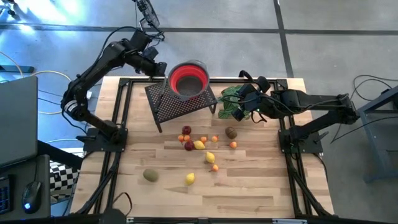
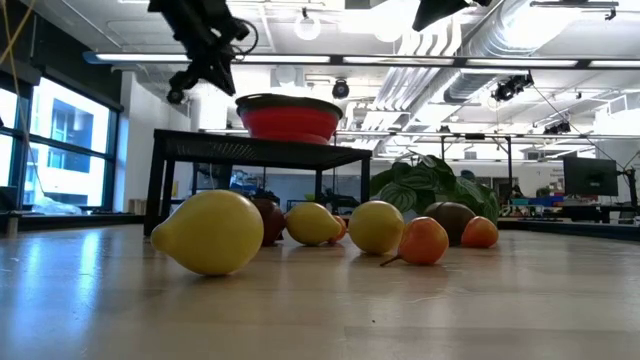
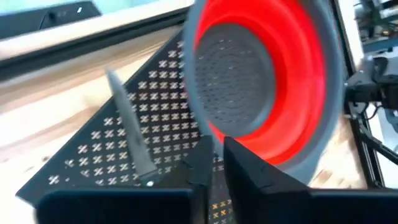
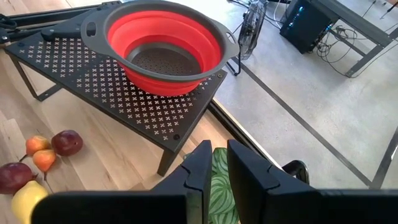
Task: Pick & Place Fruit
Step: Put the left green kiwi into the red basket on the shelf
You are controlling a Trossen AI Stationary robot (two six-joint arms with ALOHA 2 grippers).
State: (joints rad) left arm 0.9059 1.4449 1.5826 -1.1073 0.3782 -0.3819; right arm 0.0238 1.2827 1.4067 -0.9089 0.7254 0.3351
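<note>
Small fruit lie scattered on the wooden table: lemons (image 1: 199,145) (image 1: 210,157) (image 1: 189,178), kiwi-like ovals (image 1: 150,175) (image 1: 231,132), dark red pieces (image 1: 186,130) and tiny orange balls (image 1: 233,144). The low view shows a lemon (image 2: 208,232) nearest. My left gripper (image 1: 158,67) (image 3: 217,158) hovers shut above the black rack's far left side, beside the red colander (image 1: 188,79). My right gripper (image 1: 239,106) (image 4: 217,158) hangs slightly open above the leafy plant (image 1: 229,104), away from the fruit. Neither gripper holds anything.
The red, grey-rimmed colander (image 4: 165,46) sits on a black perforated rack (image 1: 180,102) at the table's far side. A knife (image 3: 130,137) lies on the rack beside it. The green plant (image 2: 430,185) stands right of the rack. Bare wood (image 1: 249,193) lies toward the near edge.
</note>
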